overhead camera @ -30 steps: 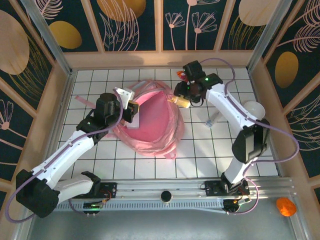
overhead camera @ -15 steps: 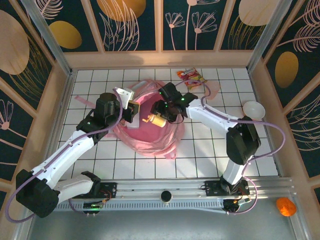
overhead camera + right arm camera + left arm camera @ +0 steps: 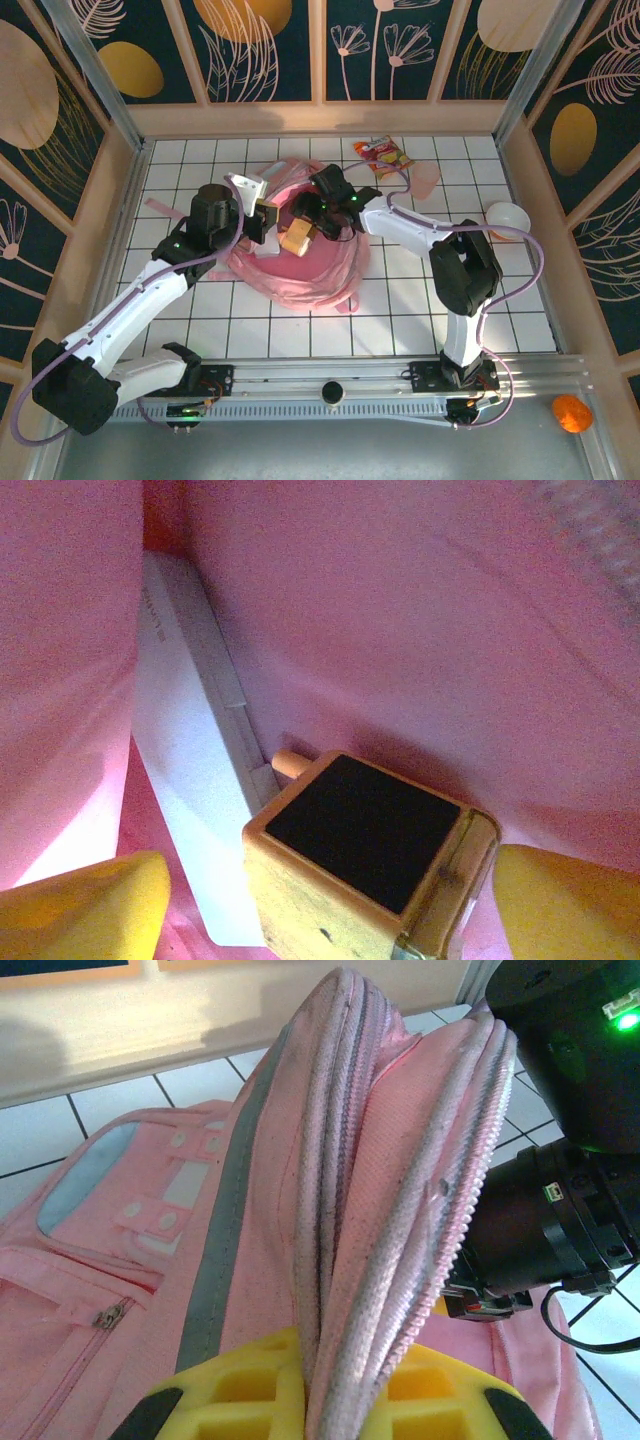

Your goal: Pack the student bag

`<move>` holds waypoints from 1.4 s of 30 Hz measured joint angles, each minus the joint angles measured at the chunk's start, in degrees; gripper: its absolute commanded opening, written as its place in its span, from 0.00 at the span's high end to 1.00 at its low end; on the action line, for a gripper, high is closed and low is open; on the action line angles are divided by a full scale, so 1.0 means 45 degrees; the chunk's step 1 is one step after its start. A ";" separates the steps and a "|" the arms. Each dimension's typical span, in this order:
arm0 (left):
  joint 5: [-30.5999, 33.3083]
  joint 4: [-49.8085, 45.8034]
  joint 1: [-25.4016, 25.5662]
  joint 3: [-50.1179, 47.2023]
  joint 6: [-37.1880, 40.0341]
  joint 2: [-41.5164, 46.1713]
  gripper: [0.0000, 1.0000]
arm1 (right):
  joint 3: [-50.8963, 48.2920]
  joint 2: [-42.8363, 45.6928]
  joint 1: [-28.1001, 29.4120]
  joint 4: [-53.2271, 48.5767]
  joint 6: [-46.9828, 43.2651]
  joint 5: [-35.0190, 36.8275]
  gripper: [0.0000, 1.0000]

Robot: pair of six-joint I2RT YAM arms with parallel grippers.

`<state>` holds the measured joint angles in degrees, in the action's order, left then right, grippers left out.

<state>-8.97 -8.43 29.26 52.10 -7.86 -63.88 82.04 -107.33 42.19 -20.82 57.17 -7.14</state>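
Note:
The student bag [image 3: 300, 265] lies in the middle of the tiled table, its mouth held up. My left gripper [image 3: 262, 220] is shut on the bag's zipped rim [image 3: 400, 1210], with the fabric pinched between the yellow fingers [image 3: 240, 1400]. My right gripper [image 3: 308, 222] reaches inside the bag. Its yellow fingers [image 3: 85, 905] stand open around a tan wooden box with a black top [image 3: 365, 825]. The left finger stands clear of the box and the right finger sits close beside it. A flat white item [image 3: 190, 780] leans on the bag's inner wall beside the box.
A red and yellow snack packet [image 3: 382, 153] and a pale pink piece [image 3: 425, 178] lie at the back right. A white bowl [image 3: 507, 215] sits at the right wall. A pink strip [image 3: 165, 205] lies at the left. Wooden walls [image 3: 120, 230] enclose the table.
The right arm swung from the back right into the bag's mouth, carrying the tan box. Its jaws have widened around the box. The left gripper kept its hold on the rim.

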 measured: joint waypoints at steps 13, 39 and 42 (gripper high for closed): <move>-0.0248 0.0015 0.0000 0.0000 0.0000 -0.0005 1.00 | -0.1953 0.2186 0.1180 -0.0758 0.0641 0.0801 0.30; -0.0248 0.0107 0.0000 0.0000 -0.0034 -0.0005 1.00 | -0.3517 0.0874 0.1613 0.2681 0.1860 0.0374 0.59; -0.0253 0.0107 0.0000 0.0000 -0.0034 -0.0005 1.00 | -0.2977 0.0661 0.1035 0.3036 0.1331 0.0495 0.60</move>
<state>-10.11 -7.94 29.26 52.10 -8.01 -63.90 68.64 -104.36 46.85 -7.16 63.16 -4.91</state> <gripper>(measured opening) 0.113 0.407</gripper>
